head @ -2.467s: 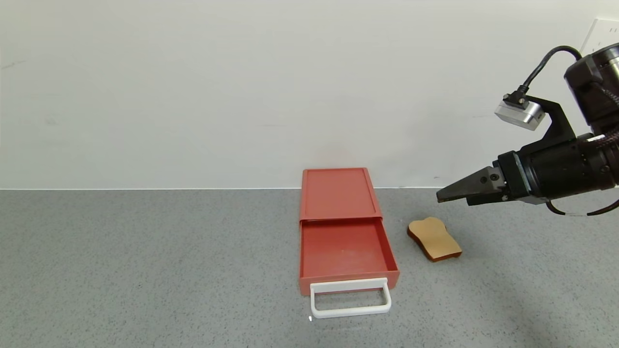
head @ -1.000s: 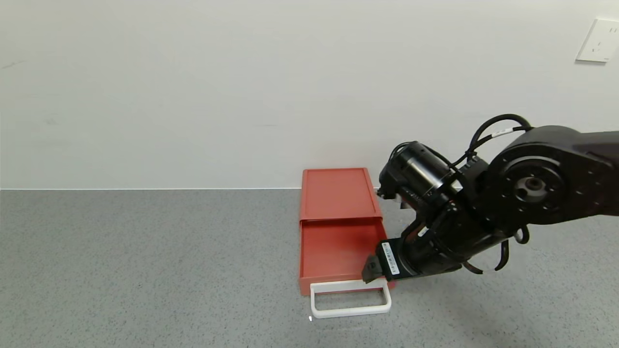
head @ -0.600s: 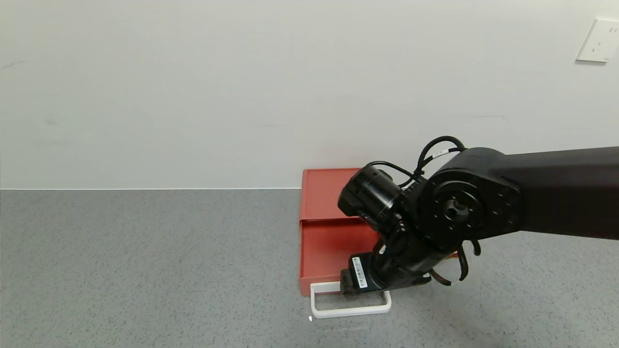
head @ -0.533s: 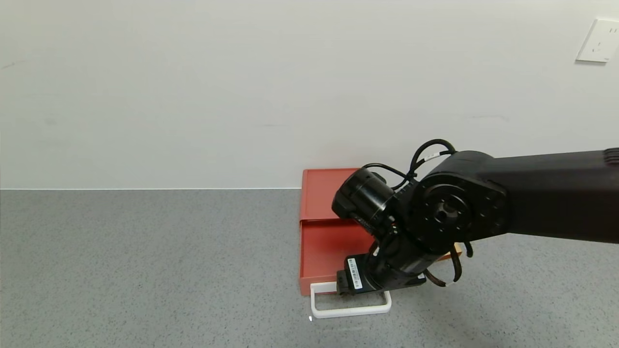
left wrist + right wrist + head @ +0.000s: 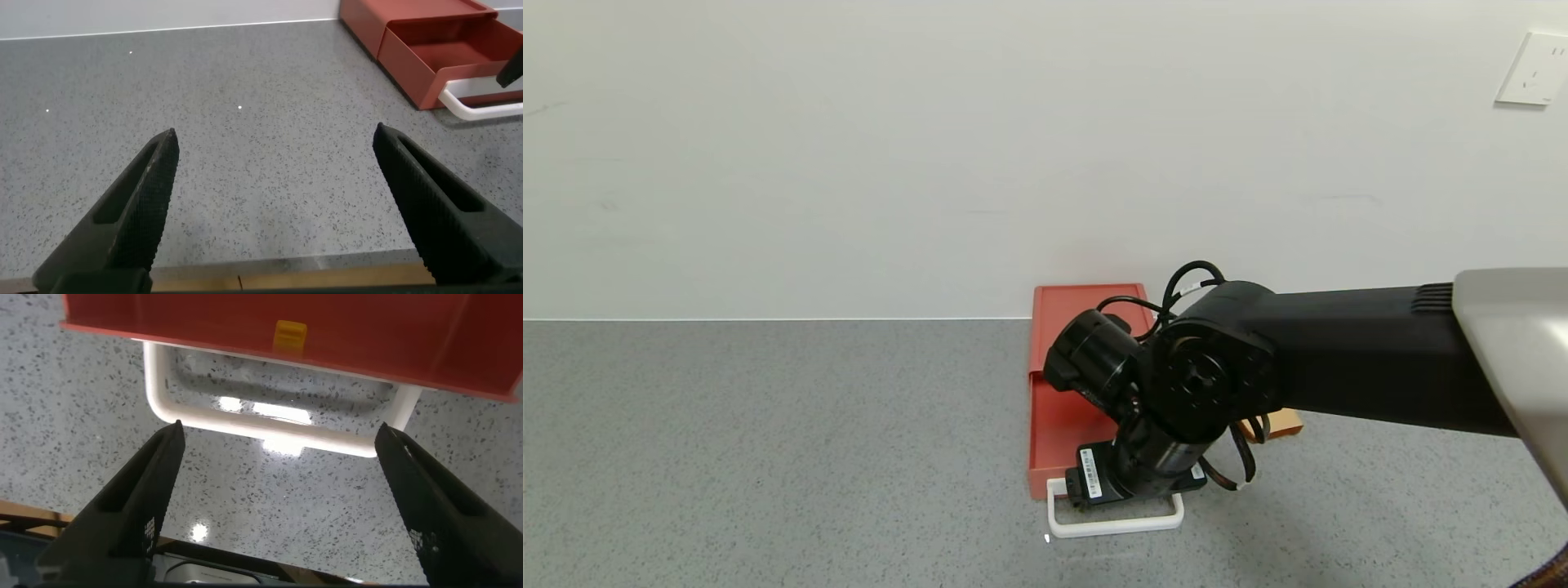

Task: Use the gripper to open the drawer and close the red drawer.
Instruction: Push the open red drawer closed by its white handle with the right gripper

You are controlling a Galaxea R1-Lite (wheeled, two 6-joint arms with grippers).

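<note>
The red drawer (image 5: pixel 1086 327) lies on the grey table near the wall with its red tray (image 5: pixel 1058 425) slid out toward me. Its white loop handle (image 5: pixel 1115 527) sticks out over the table. My right gripper (image 5: pixel 1104 498) points down over the tray's front edge and the handle. In the right wrist view the right gripper (image 5: pixel 279 431) is open and empty, its fingers spread to either side above the handle (image 5: pixel 245 425) without touching it. My left gripper (image 5: pixel 275 132) is open and empty over bare table; the drawer (image 5: pixel 441 41) shows farther off in that view.
A tan bread slice (image 5: pixel 1278 423) lies right of the drawer, mostly hidden behind my right arm. A wall socket (image 5: pixel 1531 67) is at the upper right. The table's wooden front edge (image 5: pixel 286 273) is just under the left gripper.
My right arm has swung in from the right, lowered, and moved left across the tray front, now over the handle. The tray stays slid out.
</note>
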